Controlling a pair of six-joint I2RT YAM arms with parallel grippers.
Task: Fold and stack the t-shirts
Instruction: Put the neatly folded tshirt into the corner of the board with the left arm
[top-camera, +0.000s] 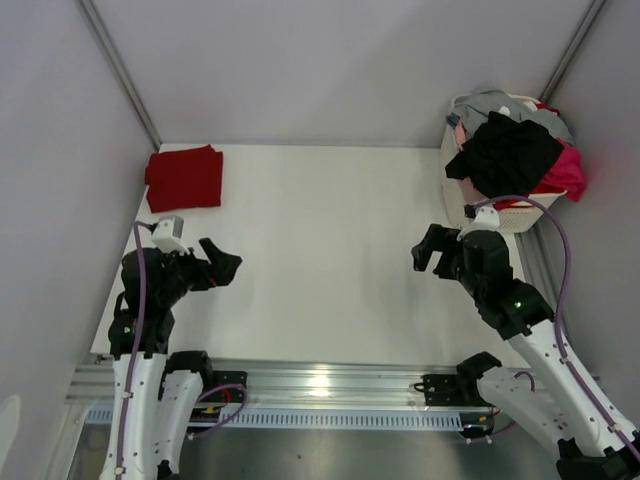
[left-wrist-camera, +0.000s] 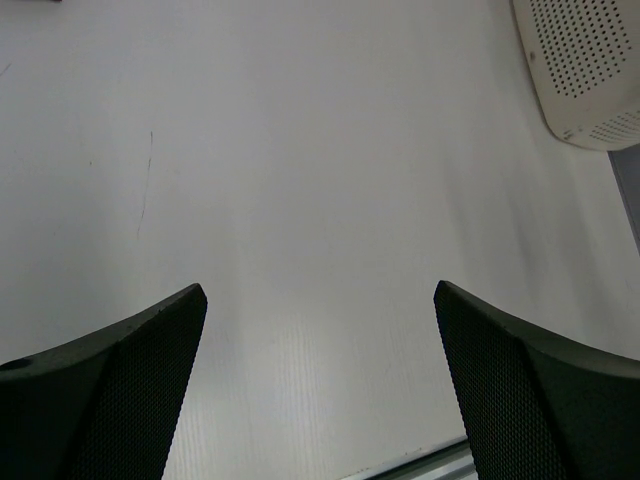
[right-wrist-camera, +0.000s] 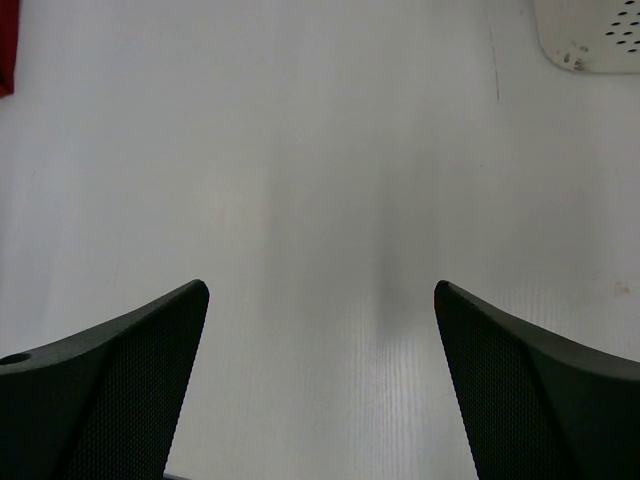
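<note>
Over white table (top-camera: 330, 250), left tool (top-camera: 222, 265) and right tool (top-camera: 430, 252) wide apart; red t-shirt (top-camera: 185, 177) folded.

dark red t-shirt (top-camera: 184, 178): folded flat, far-left table (top-camera: 330, 250) corner | other t-shirts (top-camera: 510, 150): black, pink, grey, heaped in basket (top-camera: 500, 216), far right

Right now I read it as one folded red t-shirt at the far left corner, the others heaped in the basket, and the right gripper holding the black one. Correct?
Not quite. The right gripper is open and empty over the table, per the right wrist view; the black t-shirt lies atop the basket. The rest stands.
</note>
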